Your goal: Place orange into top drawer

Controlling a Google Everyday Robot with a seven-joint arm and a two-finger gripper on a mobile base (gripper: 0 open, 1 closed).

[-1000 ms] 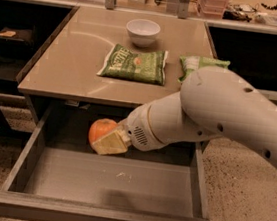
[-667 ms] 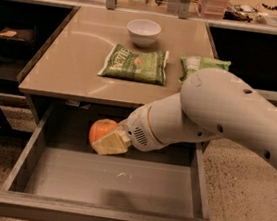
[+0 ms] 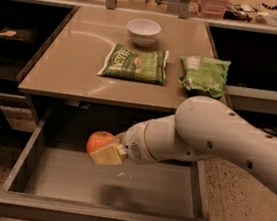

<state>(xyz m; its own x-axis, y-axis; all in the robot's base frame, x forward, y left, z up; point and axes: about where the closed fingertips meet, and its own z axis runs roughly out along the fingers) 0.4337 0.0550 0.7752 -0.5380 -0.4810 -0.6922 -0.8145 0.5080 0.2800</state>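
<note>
a white robot arm [image 3: 216, 137] reaches in from the right of the view, its tool [image 3: 103, 147] clamped on the orange [image 3: 98, 140], with one tan finger [image 3: 108, 154] pressed against the fruit's lower side. the orange hangs above the floor of the open top drawer [image 3: 139, 189], toward its back left, not touching the bottom. the drawer is pulled out beneath a tan bench [image 3: 73, 64]. on the bench sit a white bowl [image 3: 143, 31] near the far edge, a green chip bag [image 3: 135, 63] lying flat in the middle, and a second green bag [image 3: 204, 74] just beside it.
</note>
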